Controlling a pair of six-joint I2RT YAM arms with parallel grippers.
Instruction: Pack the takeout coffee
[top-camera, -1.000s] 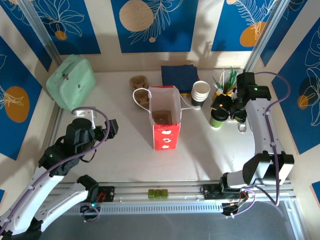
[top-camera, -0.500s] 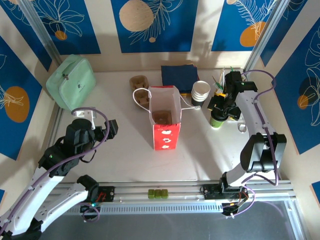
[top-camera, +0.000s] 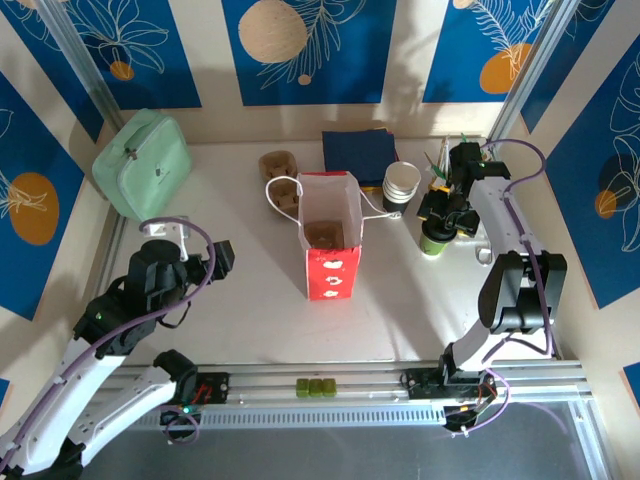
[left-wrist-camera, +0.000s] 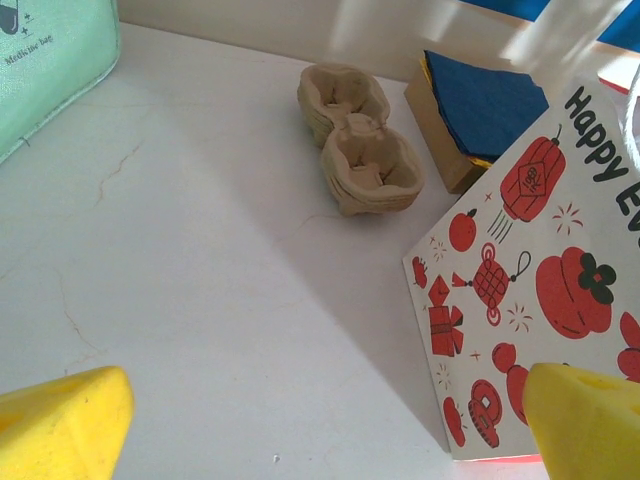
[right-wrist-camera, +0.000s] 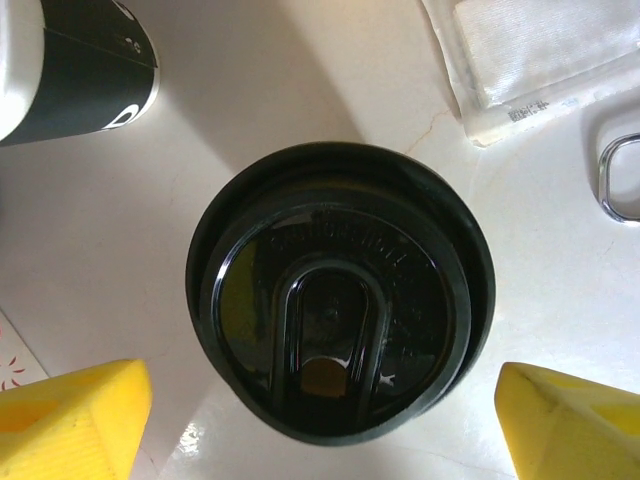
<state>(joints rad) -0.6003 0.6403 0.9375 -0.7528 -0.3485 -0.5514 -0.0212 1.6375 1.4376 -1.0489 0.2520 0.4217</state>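
Top external: desk (top-camera: 230, 300) carries the red-and-white bag (top-camera: 328, 240) at centre. Left claw (top-camera: 215, 258) sits well left of it, wide open, empty. Right claw (top-camera: 440, 215) is nearer: straight above the upright takeout coffee (top-camera: 433, 240), right of the bag. Its fingertips (right-wrist-camera: 70, 420) straddle the lid (right-wrist-camera: 335, 290), apart, gripping nothing.
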